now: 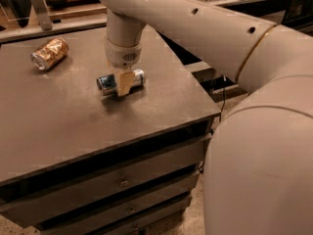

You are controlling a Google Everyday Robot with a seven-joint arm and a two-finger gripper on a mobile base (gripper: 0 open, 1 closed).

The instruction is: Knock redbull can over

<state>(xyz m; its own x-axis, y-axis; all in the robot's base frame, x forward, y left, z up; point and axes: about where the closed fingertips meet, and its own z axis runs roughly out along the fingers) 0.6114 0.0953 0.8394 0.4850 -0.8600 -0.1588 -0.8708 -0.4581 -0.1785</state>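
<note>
The redbull can (105, 82), blue and silver, lies on its side near the middle of the dark table top (73, 126). Its length runs left to right, with one end (139, 77) pointing right. My gripper (122, 86) hangs straight down from the arm and sits right over the can's middle, with a tan part in front of the can, hiding its centre. The gripper is low, at the level of the can.
A gold-brown dented can (49, 54) lies on its side at the table's back left. The table has drawers (122, 182) below its front edge. Its right edge drops off near my arm (205, 28). Rails and shelving stand behind the table.
</note>
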